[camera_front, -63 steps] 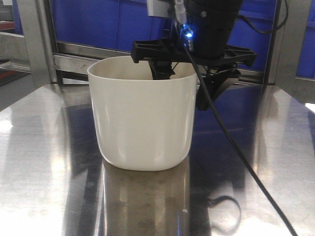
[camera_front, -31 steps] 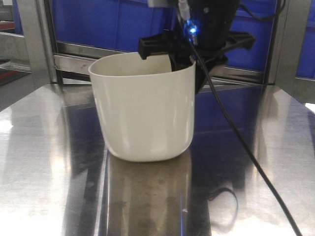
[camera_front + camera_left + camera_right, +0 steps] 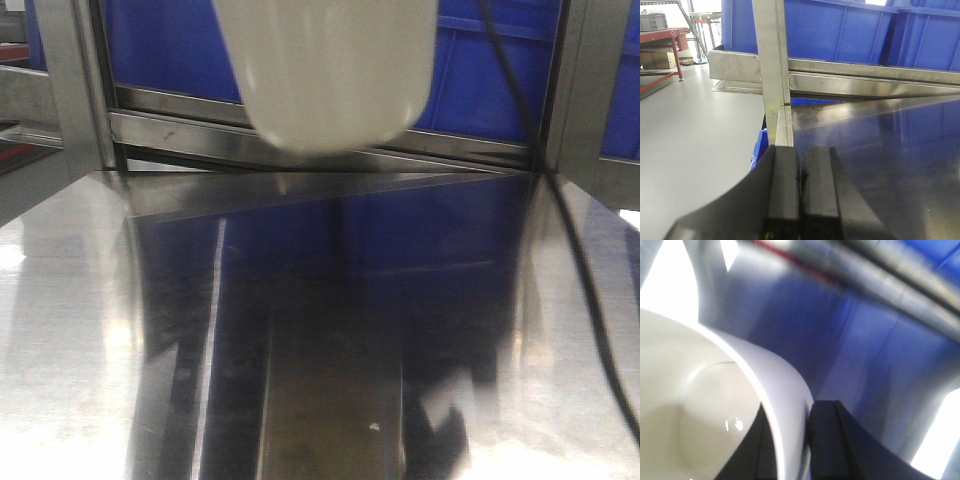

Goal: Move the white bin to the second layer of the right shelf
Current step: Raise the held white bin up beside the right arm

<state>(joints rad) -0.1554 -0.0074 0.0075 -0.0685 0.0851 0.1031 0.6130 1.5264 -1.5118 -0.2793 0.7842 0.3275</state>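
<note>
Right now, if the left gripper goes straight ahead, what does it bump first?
Probably the upright grey steel post at the corner of the shiny steel table, straight ahead of the shut left gripper; depth is hard to judge.

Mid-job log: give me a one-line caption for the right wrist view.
Right tool clamped on the white bin wall, one finger inside, one outside; background motion-blurred.

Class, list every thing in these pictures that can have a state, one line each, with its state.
white bin: in the air above the steel table, upright, empty, gripped by its wall.
right end effector: shut on the white bin, one finger inside, one outside.
left end effector: shut, holding nothing.
</note>
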